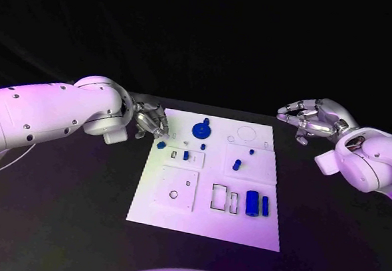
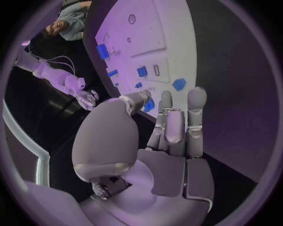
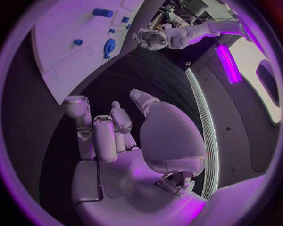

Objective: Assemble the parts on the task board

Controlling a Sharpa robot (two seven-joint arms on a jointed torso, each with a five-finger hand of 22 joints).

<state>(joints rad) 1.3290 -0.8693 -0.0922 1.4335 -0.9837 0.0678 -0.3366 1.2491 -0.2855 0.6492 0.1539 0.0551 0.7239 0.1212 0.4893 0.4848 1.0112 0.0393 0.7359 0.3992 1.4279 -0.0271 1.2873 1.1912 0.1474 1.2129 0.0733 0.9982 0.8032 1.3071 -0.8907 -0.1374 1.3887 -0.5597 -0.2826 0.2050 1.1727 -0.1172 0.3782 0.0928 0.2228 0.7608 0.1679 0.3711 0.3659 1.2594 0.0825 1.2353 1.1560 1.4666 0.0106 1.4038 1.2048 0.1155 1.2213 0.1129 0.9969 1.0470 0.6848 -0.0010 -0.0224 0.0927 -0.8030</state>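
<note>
The left hand (image 1: 149, 122) hangs at the left edge of the task board (image 1: 176, 221), its fingers (image 2: 196, 101) apart and nothing between them, just above a small blue part (image 1: 161, 145) lying at that edge; the placing suggests a reach for that piece. On the white board, a blue round disc with a stem (image 1: 201, 130) sits near the far edge, small blue pegs (image 1: 237, 165) are scattered mid-board, and two blue cylinders (image 1: 257, 204) lie side by side toward the near right, next to empty rectangular slots (image 1: 219, 197). So the assembly looks barely begun. The right hand (image 1: 316, 118) hovers off the board's far right corner, fingers loosely curled and holding nothing, apparently parked clear while the left works.
</note>
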